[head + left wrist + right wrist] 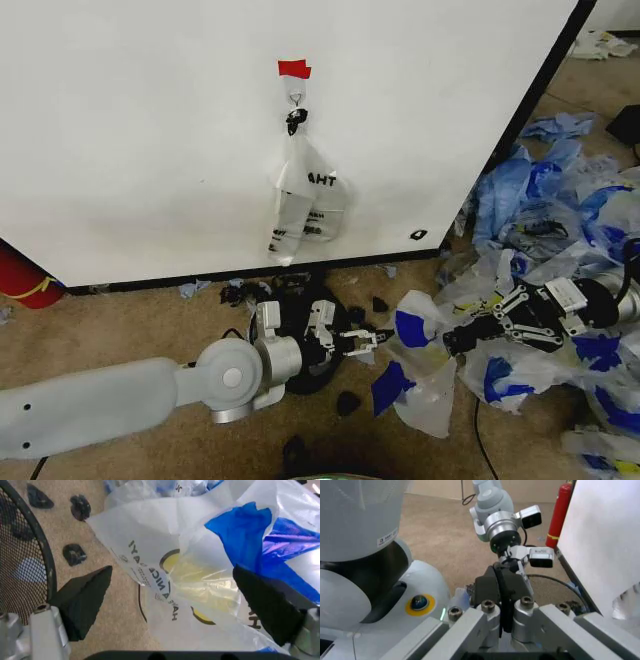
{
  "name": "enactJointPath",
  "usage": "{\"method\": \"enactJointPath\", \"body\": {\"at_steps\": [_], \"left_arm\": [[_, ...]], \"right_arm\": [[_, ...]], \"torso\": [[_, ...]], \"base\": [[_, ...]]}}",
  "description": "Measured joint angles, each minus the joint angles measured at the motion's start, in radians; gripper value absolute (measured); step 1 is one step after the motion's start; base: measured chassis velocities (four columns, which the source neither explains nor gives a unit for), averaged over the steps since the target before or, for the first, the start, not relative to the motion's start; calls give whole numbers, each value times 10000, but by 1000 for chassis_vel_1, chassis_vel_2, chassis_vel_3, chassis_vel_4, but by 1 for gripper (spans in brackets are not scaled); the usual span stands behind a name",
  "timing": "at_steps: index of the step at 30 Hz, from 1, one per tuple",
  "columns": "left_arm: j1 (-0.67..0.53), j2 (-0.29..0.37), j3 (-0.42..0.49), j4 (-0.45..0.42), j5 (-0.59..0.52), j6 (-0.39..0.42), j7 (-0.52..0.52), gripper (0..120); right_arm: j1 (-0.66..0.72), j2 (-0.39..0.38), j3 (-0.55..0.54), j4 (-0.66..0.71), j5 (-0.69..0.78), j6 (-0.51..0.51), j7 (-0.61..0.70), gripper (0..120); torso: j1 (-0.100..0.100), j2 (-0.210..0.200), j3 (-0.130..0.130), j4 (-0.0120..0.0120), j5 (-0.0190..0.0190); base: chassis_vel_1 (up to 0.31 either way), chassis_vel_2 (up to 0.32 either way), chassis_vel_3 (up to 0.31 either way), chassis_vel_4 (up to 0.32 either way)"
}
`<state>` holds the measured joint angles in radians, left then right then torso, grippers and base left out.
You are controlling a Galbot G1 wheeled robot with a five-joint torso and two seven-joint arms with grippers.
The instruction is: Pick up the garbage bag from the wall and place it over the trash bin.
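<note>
The garbage bag (425,385), thin white plastic with blue patches, hangs crumpled just above the carpet. My right gripper (452,342) is shut on its upper edge. In the right wrist view the black fingers of the right gripper (501,588) are pressed together. My left gripper (372,342) is open just left of the bag and points at it. Between and beyond the left gripper (175,600), the bag's yellow smiley face (200,581) and black lettering show. The black mesh trash bin (300,380) sits under my left wrist, partly hidden; its mesh wall (22,555) is beside the left finger. The wall (150,130) stands behind.
A narrower white bag with black lettering (300,195) hangs from the hook (295,98) under the red tape (294,68). Several blue and white bags (560,200) are piled at the right. A red cylinder (20,280) stands at the left. Black scraps (347,403) lie on the carpet.
</note>
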<state>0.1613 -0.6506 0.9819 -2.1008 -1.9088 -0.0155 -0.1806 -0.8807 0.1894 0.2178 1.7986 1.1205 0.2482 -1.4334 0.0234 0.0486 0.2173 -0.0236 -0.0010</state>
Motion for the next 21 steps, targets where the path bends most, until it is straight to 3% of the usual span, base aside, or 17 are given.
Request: {"method": "enactJointPath", "body": {"at_steps": [15, 21], "left_arm": [[169, 19, -63, -237, 85, -288, 145, 96], [-88, -250, -407, -570, -449, -421, 143, 96]], "right_arm": [[-150, 67, 0, 325, -140, 3, 64, 0], [-364, 189, -47, 272, -317, 3, 184, 0]], "torso": [[0, 0, 0, 1, -1], [0, 0, 0, -1, 2]], "base": [[0, 0, 0, 0], [0, 0, 0, 0]]}}
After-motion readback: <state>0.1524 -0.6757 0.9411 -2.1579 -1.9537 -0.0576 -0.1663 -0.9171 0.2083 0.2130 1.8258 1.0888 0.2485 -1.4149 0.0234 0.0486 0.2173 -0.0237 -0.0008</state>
